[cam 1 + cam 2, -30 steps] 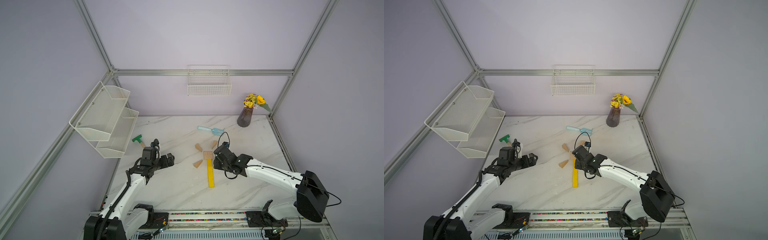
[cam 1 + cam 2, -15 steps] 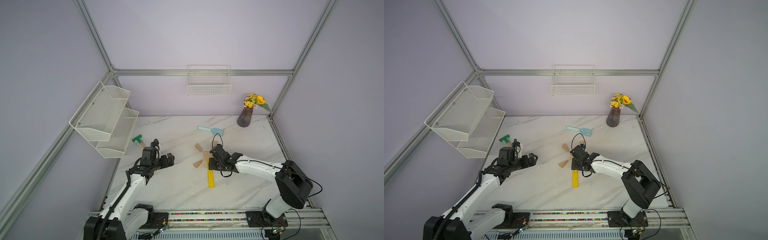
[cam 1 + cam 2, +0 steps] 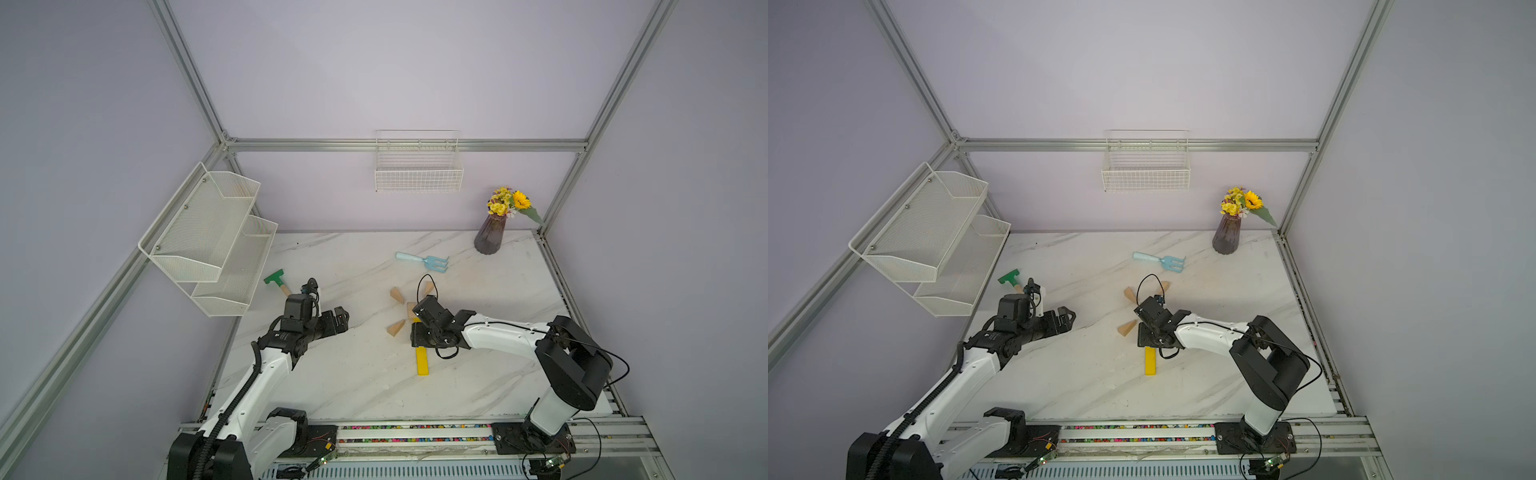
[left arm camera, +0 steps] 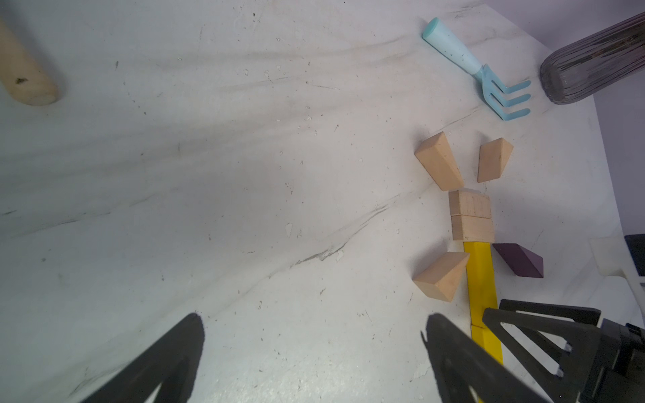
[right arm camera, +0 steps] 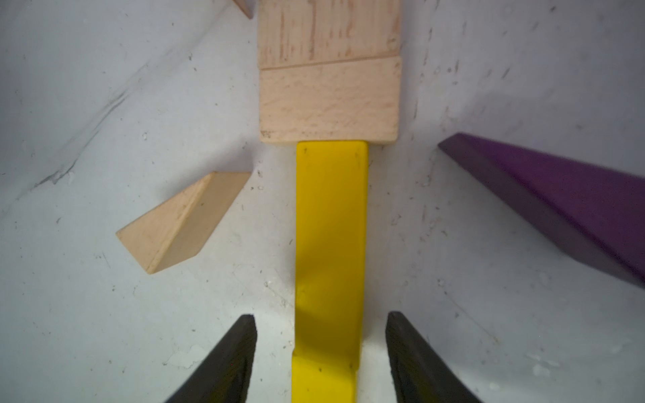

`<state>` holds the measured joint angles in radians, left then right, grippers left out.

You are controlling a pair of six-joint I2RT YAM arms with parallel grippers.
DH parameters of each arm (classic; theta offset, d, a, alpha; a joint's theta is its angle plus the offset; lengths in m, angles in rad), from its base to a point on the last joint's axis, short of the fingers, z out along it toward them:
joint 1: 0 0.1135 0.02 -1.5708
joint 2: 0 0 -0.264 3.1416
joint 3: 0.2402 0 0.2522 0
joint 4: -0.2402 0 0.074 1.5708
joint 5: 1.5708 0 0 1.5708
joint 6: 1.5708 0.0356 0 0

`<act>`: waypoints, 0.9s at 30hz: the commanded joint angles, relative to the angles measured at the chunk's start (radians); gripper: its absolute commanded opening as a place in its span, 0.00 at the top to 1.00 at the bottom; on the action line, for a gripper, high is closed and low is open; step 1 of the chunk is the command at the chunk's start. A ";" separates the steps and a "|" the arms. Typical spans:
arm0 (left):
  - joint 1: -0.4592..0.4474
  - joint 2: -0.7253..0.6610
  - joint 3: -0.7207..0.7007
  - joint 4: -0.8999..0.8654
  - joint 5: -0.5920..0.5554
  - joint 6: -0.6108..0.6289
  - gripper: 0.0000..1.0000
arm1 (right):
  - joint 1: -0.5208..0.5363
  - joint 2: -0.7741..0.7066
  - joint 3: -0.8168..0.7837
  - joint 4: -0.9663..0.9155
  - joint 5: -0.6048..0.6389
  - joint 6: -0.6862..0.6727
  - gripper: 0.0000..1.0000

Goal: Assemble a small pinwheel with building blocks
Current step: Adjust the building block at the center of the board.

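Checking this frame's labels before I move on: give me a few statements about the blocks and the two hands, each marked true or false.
1. The fingers of the right hand flank the flat yellow bar without touching it. True.
2. The purple wedge touches the tan rectangular wooden block. False: bare white marble table separates them.
3. The yellow bar's end butts against that tan block. True.
4. The left hand is shut. False: it is open and empty.
5. The light-blue toy rake lies across the yellow bar. False: it lies apart on the table, near the dark ribbed vase.
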<state>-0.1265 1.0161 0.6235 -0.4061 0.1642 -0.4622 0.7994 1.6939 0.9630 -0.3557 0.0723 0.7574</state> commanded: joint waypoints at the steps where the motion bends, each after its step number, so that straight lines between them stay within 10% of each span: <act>1: 0.005 -0.017 -0.004 0.030 0.002 -0.012 0.00 | 0.005 0.027 0.005 0.027 0.001 0.008 0.36; 27: 0.004 -0.011 -0.014 0.043 0.008 -0.013 0.00 | 0.005 0.081 0.039 0.038 0.000 0.003 0.41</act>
<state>-0.1265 1.0161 0.6224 -0.4042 0.1646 -0.4622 0.7998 1.7504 0.9920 -0.3180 0.0719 0.7578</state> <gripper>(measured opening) 0.999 0.595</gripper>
